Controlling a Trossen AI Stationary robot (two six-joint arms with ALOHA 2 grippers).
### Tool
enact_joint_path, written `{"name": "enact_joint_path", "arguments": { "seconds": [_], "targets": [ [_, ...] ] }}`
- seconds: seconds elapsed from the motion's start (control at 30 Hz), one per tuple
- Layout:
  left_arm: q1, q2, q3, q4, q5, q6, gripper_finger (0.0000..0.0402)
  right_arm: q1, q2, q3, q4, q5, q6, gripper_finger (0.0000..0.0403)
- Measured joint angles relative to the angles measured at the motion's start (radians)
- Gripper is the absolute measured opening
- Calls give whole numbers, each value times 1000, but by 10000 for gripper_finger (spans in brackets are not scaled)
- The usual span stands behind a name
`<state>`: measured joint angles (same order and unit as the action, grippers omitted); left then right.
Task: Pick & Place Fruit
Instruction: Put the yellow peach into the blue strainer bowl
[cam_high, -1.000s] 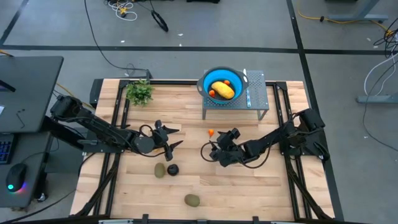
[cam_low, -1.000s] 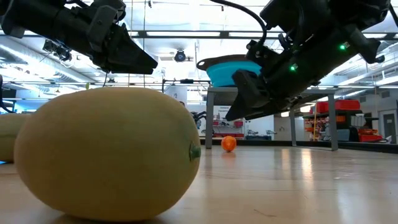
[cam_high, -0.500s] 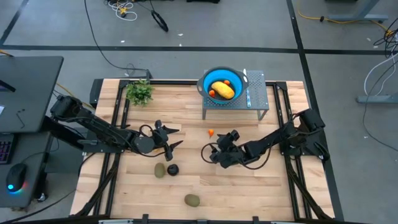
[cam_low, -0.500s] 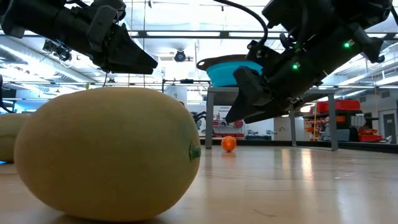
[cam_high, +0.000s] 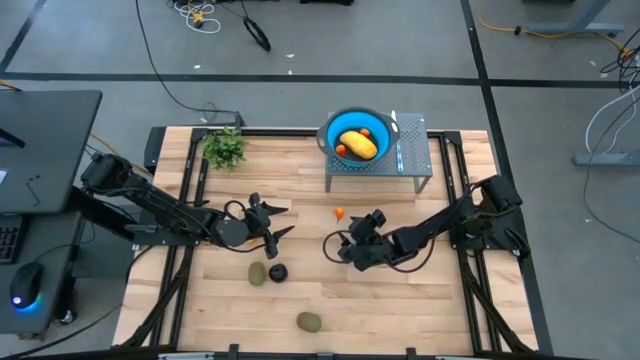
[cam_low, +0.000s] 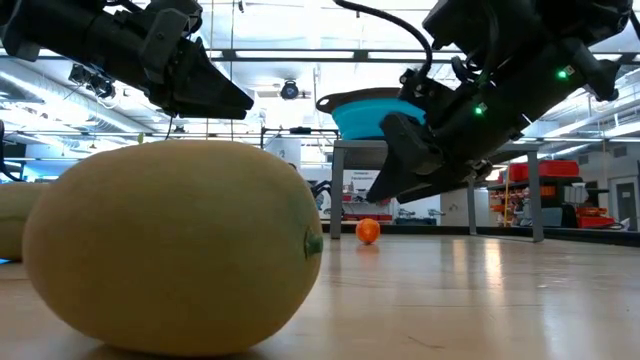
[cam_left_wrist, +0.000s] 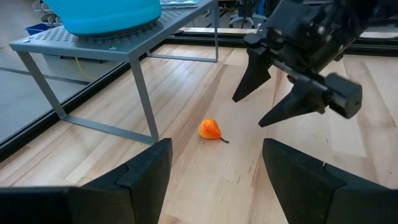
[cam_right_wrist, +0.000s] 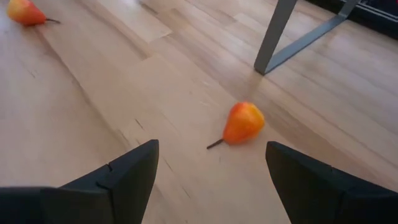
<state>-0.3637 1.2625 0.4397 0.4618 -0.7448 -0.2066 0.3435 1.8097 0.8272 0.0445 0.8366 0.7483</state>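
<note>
Orange-red, pear-shaped, with a short dark stem: the small fruit (cam_right_wrist: 244, 122) lies on the bare wooden table (cam_high: 430, 290), just off the front leg of the grey metal stand (cam_high: 412, 160).

Right gripper (cam_right_wrist: 211, 180): fingers spread wide, holding nothing, hanging above the table and not touching it. In the right wrist view the fruit sits ahead of it, roughly on the line between the two fingers. Its long axis is slanted across that line, stem end towards the gripper.

From above, the fruit is just beside the right gripper, on the stand's side. The left gripper (cam_high: 275, 224) is farther from it, out to the left. It is partly open and also empty, and it has the blackish round fruit (cam_high: 278, 271) and an olive-green oval (cam_high: 257, 273) close by.

Judgement: the right arm is the nearer one for this piece. It needs a short reach forward and down.

A second orange-red piece (cam_right_wrist: 25, 11) shows at the edge of the right wrist view. I cannot place it from overhead; possibly the arm hides it.

The blue bowl (cam_high: 360, 135) on the stand holds the yellow-orange piece (cam_high: 358, 144). The second olive oval (cam_high: 309, 321) lies well apart, near the table's front edge.
</note>
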Motion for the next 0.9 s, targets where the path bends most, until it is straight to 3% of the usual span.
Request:
{"name": "enact_joint_path", "arguments": {
  "seconds": [0.37,0.9],
  "targets": [
    [0,0,0,0,0,0,258,0,140,0,90,5,41,307],
    [0,0,0,-1,0,0,258,-3,154,0,94,68,38,307]
  ]
}}
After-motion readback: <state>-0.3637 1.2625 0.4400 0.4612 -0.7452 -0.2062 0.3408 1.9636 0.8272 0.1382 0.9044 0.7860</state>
